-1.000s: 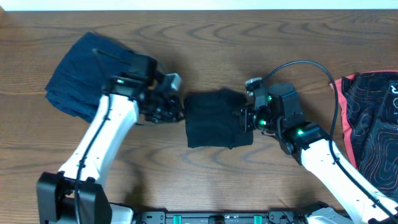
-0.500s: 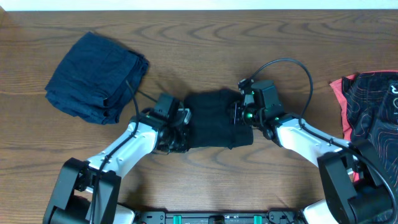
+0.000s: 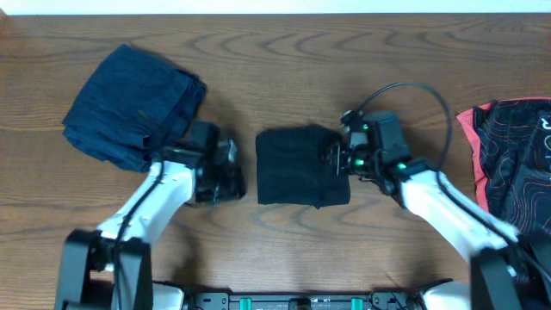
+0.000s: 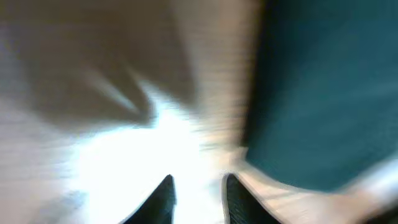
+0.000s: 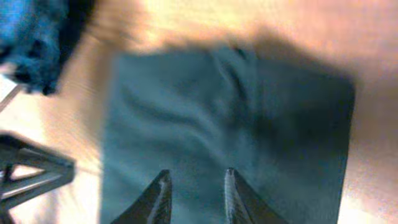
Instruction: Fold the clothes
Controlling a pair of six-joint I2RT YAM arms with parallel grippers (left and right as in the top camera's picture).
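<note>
readable text: none | black-and-coral line-patterned fabric garment (image 3: 510, 164), right edge of overhead view: small pale mark (image 3: 544, 123), cut off by the frame, too small to read | both wrist views: blurred, no lettering legible

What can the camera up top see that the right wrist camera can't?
Only overhead: the black-and-coral patterned garment at the right edge, and the whole navy bundle. Only right wrist: the right gripper close up, fingertips apart, nothing between them. Both: the folded black garment on the wooden table; the wrist view's blurry blue corner is probably that navy bundle.
</note>
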